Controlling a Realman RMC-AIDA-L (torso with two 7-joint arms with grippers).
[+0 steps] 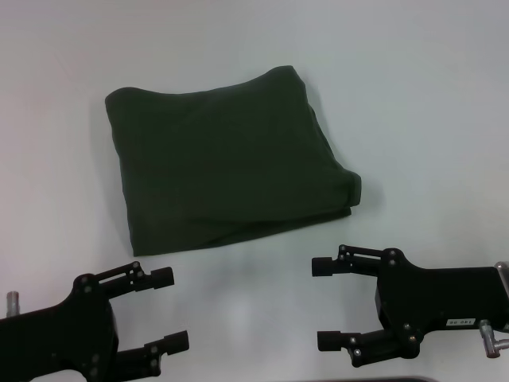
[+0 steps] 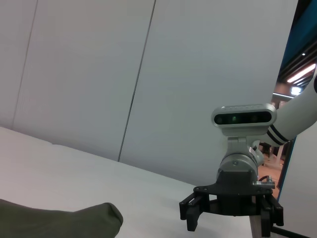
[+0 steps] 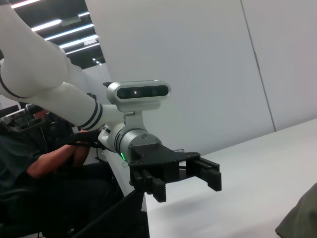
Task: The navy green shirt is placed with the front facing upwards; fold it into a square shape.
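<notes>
On the white bench (image 1: 445,95), mid-surface, my folded navy green shirt (image 1: 227,163) lies square; pale wall panels behind.
Near edge: left gripper (image 1: 163,310) and right gripper (image 1: 326,304), both spread wide, holding nothing.

Navy green shirt (image 1: 227,163), folded into a rough square.
Lying flat on the white tabletop (image 1: 429,95), mid-scene, slightly rotated; plain dark olive cloth upward, layered folded edges showing along near and right sides.

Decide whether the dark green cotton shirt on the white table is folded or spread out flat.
Folded. The dark green cotton shirt lies as a compact, roughly square bundle, layered edges stacked along its near side; no sleeves or collar show.
</notes>
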